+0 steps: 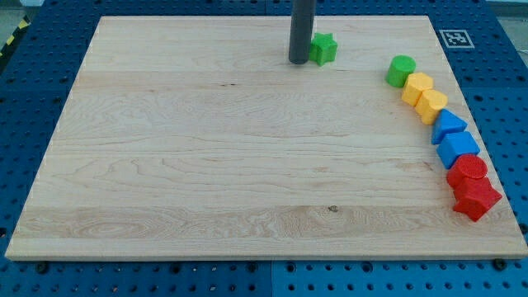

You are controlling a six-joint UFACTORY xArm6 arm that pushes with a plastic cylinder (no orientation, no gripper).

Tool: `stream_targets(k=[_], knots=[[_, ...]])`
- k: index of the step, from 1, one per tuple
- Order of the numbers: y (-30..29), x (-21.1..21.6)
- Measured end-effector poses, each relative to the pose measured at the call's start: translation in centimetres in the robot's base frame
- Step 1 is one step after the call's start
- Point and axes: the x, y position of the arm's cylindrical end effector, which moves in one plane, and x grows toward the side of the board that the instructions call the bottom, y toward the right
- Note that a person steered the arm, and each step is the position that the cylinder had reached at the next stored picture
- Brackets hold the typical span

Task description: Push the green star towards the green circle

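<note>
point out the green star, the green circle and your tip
green star (324, 49), camera view, its top face
green circle (401, 70), camera view, its top face
my tip (299, 61), camera view, rod's lower end, against the star's left side

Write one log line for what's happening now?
my tip: touching left side of green star | green circle: to the star's right, apart | push: unfinished

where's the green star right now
The green star sits near the view's top edge, right of centre, touching my tip on its left, the green circle off to its right.

Bare board lies between the green star (323, 49) and green circle (401, 71) (yellow blocks (424, 96) crowd just beyond).
</note>
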Motion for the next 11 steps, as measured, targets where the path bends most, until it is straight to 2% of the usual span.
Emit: stream_targets(k=[2,6,7,11], knots=[[0.0,-1.9],[2.2,-1.4],[5.0,-1.4],[9.5,-2.0]])
